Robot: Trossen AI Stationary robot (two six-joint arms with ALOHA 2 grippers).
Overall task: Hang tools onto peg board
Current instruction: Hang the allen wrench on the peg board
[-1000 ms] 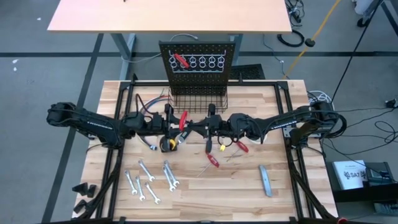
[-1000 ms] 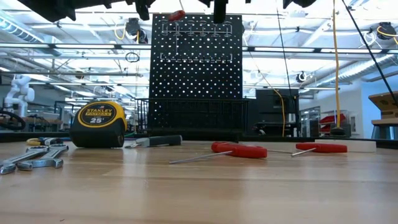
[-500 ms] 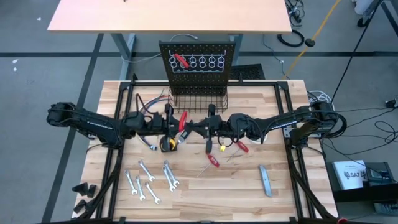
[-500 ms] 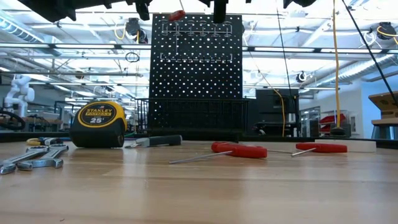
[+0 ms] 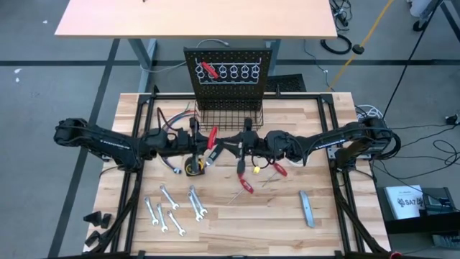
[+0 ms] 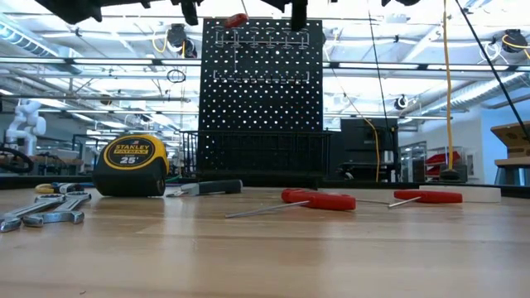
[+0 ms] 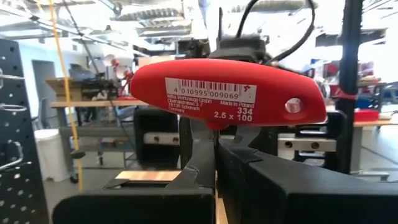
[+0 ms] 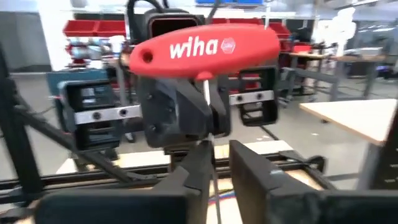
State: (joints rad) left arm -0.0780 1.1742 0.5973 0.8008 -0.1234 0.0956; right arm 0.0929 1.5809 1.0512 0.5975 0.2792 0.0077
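Because its thin shaft is the only part slim enough to pinch, the red T-handle key point(image 7: 227, 93) is held by that shaft, upright, with the crossbar handle above the fingers. The left gripper point(image 7: 216, 149) is clamped shut on the shaft just under the handle, which leaves the handle free and the lower shaft exposed. The right gripper point(image 8: 217, 155) faces it from the other side, its jaws standing slightly apart with the shaft running between them, so it surrounds the key without pinching it. The two seem to be passing the key from one to the other, and on this reading the left now carries it alone. From above, the pair meet over the middle of the table point(image 5: 330, 216), in front of the wire basket point(image 5: 230, 115) at the foot of the peg board point(image 5: 230, 54). The key is therefore in the air, near the board but not on it. One red tool point(image 5: 208, 70) already sits in the leftmost ring of the board's row; the other rings look empty. A grip high on the shaft probably suits the next step, since the shaft's free end could drop through a ring and the handle catch on it. Other tools lie on the table: the tape measure point(image 6: 131, 165) below the left gripper, wrenches point(image 5: 172, 208) to the front left, three red drivers point(image 6: 319, 199) under the right arm, and a grey bar point(image 5: 306, 208) to the front right.
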